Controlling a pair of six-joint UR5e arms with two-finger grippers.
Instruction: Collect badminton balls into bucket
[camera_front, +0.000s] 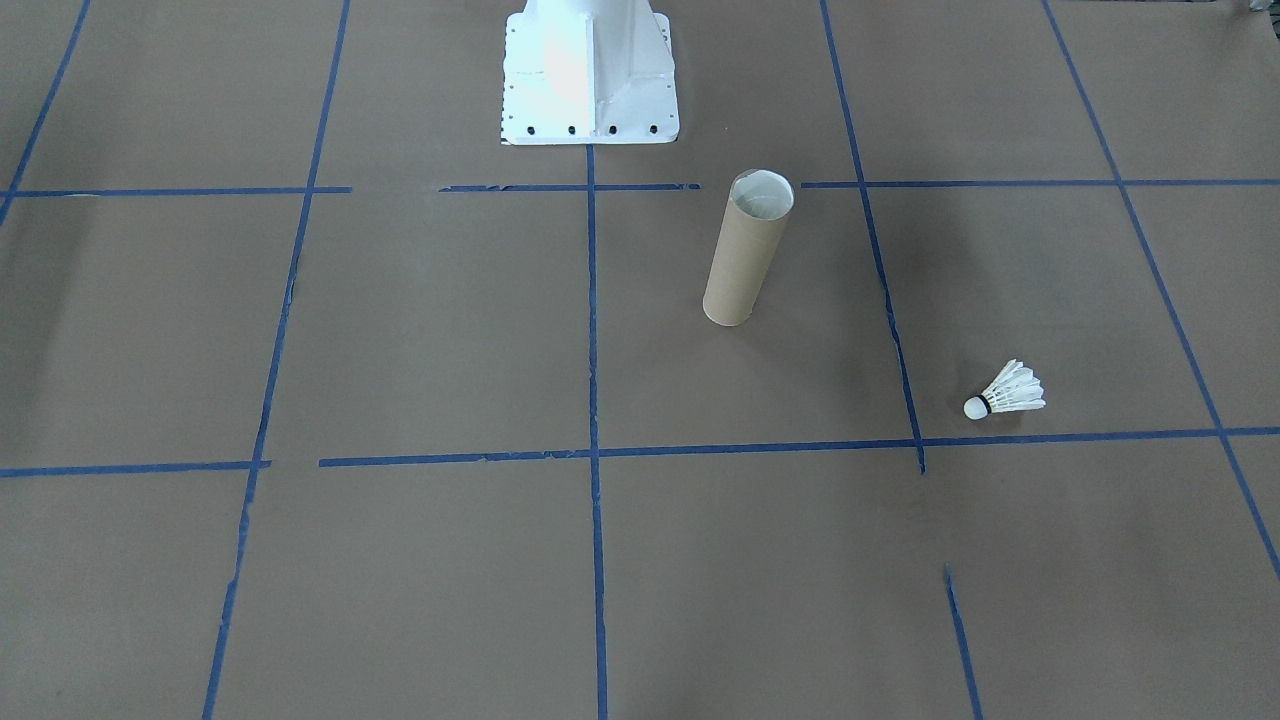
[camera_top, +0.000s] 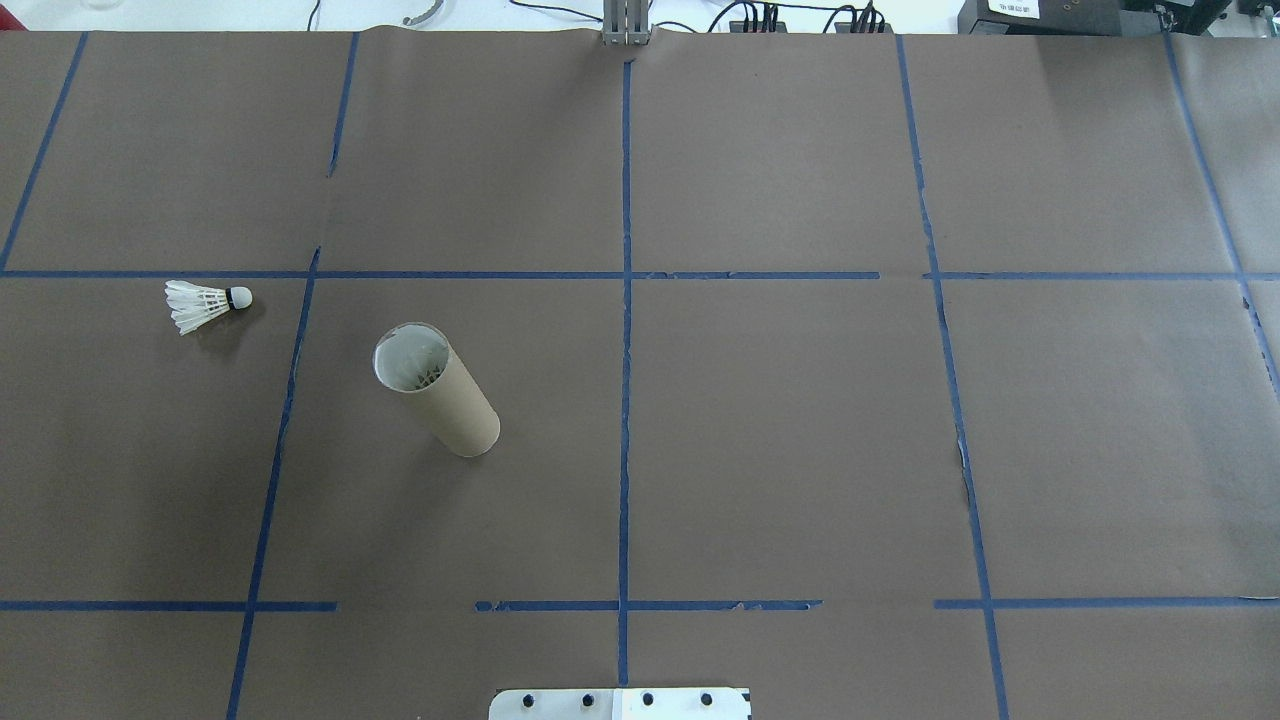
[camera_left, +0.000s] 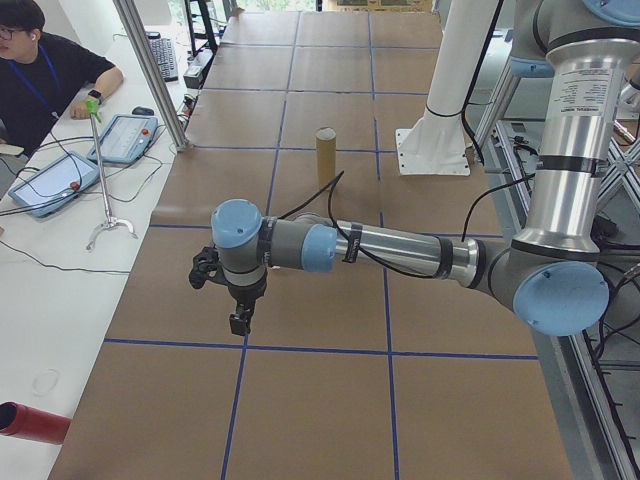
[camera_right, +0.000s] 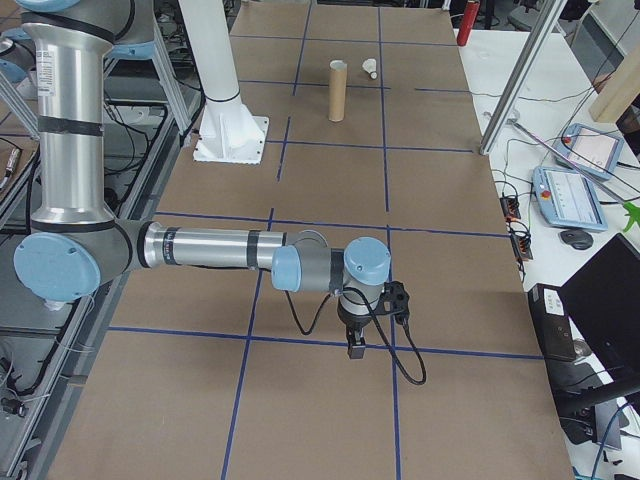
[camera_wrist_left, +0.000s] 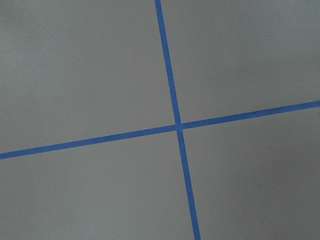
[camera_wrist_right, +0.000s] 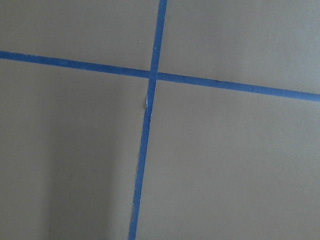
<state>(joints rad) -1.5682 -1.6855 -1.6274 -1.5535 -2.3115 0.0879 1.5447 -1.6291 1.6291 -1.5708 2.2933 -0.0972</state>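
Note:
One white feather badminton ball (camera_front: 1005, 392) lies on its side on the brown paper, cork tip with a black band; it also shows in the overhead view (camera_top: 205, 303) and far off in the right side view (camera_right: 371, 68). The bucket (camera_front: 748, 250), a tall brown cardboard tube with a whitish inside, stands upright a short way from it (camera_top: 435, 390) (camera_left: 325, 150) (camera_right: 337, 90). My left gripper (camera_left: 240, 320) and right gripper (camera_right: 355, 345) hang over the table ends, far from both, and show only in the side views, so I cannot tell whether they are open or shut. Both wrist views show only paper and tape.
The white robot base (camera_front: 588, 75) stands behind the tube. Blue tape lines (camera_top: 625, 330) grid the brown paper. A person (camera_left: 45, 60) sits at a white side table with tablets (camera_left: 125, 138). A red cylinder (camera_left: 30, 422) lies on that table.

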